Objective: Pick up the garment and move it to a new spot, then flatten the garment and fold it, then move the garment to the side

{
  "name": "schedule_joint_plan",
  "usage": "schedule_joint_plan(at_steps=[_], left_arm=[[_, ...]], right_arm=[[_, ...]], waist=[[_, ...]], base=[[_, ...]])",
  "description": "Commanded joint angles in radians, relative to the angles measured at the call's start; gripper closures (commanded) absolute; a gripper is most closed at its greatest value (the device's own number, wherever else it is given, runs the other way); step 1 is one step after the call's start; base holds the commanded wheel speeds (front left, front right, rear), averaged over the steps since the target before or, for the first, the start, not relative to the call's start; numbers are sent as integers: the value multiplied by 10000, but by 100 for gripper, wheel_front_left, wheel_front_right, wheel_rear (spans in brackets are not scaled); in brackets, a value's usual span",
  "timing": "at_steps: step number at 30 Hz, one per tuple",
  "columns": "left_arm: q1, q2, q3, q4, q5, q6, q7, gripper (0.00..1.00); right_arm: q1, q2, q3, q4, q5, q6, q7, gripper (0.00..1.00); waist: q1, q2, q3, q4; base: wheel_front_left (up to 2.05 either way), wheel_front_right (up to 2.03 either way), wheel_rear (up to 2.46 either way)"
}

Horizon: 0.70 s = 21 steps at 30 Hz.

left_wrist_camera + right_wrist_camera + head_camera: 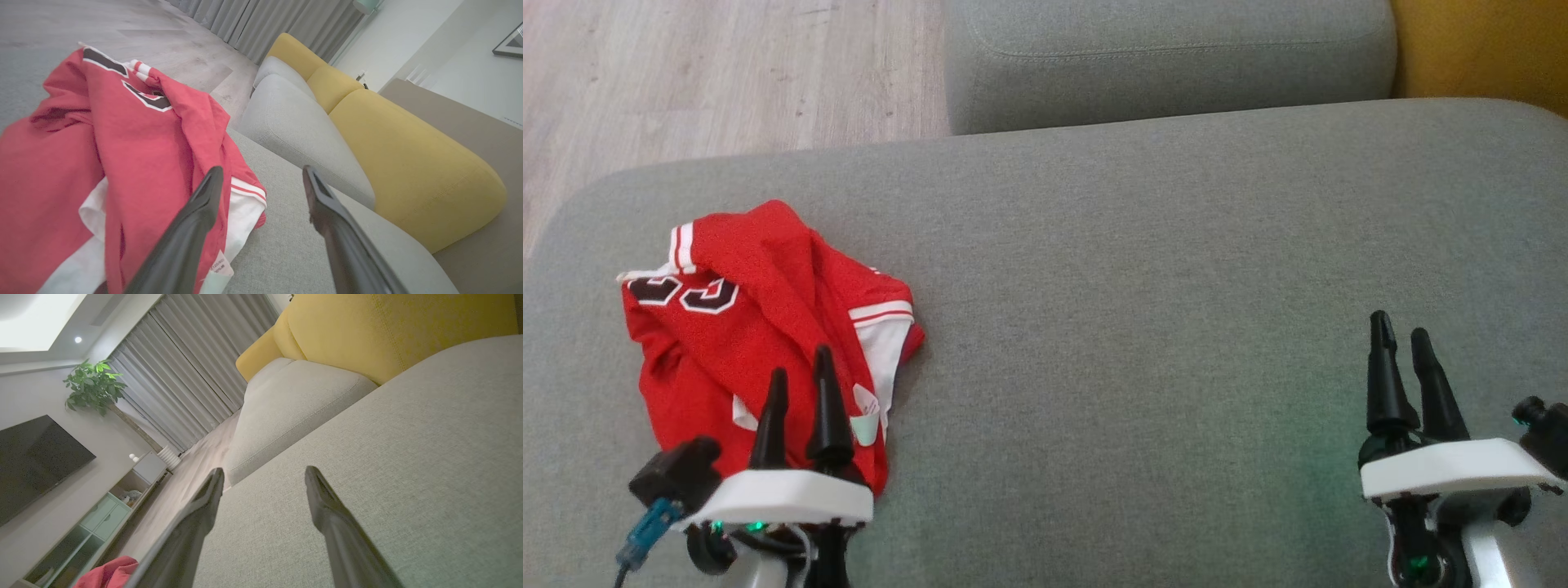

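Observation:
The garment (pixel 760 327) is a red jersey with white trim and dark numbers, lying crumpled on the left part of the grey sofa seat (pixel 1143 327). My left gripper (pixel 800 359) hovers over the jersey's near right edge, open, nothing between its fingers. In the left wrist view the garment (pixel 102 155) bunches to the left and my left gripper (pixel 261 173) stands open over the jersey's white-trimmed edge. My right gripper (pixel 1401 327) is open above bare cushion at the lower right, far from the jersey. In the right wrist view my right gripper (pixel 265 473) is open and a red bit of the garment (pixel 108 573) shows at the bottom left.
A second grey cushion (pixel 1168 57) lies beyond the seat, with yellow back cushions (pixel 408 163) to the right. Wooden floor (pixel 719 73) lies past the seat's far left edge. A TV (pixel 36 457), a cabinet (pixel 102 514), a plant and curtains stand across the room.

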Motion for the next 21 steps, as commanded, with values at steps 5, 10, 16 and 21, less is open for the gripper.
schedule_joint_plan(at_steps=[5, 10, 16, 21], left_arm=[[-740, 427, -369, -249, 1001, 412, -236, 0], [-912, 640, -854, -251, 1621, 823, -382, 0], [-1149, 891, -1489, -223, 2357, 1190, -559, 0], [-1340, 1128, -1999, -191, 3032, 1565, -706, 0]], right_arm=[[-406, -76, 290, -511, -978, -4, -246, 0], [-401, -79, 442, -586, -1742, -4, -393, 0], [-413, -82, 558, -726, -2631, -5, -569, 0], [-420, -85, 645, -853, -3366, -5, -717, 0]], waist=[[0, 0, 14, 1], [0, 0, 46, -7], [0, 0, 89, -25], [0, 0, 102, -40]], base=[[0, 0, 0], [0, 0, 0], [0, 0, 0], [0, 0, 0]])
